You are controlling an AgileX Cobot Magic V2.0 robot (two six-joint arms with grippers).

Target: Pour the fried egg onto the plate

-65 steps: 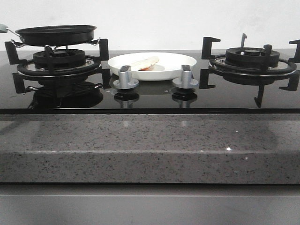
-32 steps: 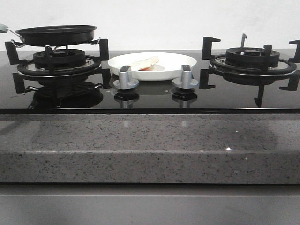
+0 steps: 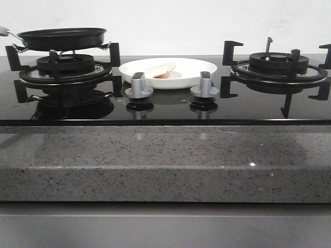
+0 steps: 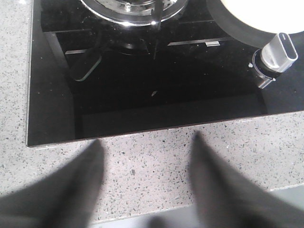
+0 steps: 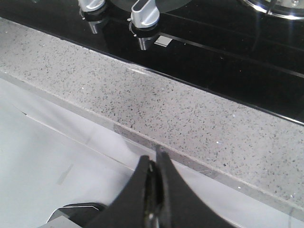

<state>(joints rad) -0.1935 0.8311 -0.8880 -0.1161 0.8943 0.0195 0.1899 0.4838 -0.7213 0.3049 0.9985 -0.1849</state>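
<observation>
- Fried egg (image 3: 161,69) is already lying in the plate (image 3: 204,66), on its left half, with a reddish patch at its near edge. From the low front view you can't tell if it lies flat or folded.
- The pour looks done to me. What's left is parking the arms, so keep any retreat up and toward yourself.
- Pan (image 3: 62,38) sits empty-looking on the left burner grate (image 3: 64,70), level, handle off the left edge.
- Left gripper (image 4: 142,185): fingers spread wide, holding nothing, over the granite counter (image 3: 165,155) in front of the hob.
- Right gripper (image 5: 156,190): tips pressed together, nothing between them, low in front of the counter edge.
- In the way: two grey knobs (image 3: 138,85) stand just in front of the plate. The right burner (image 3: 279,64) is bare.
</observation>
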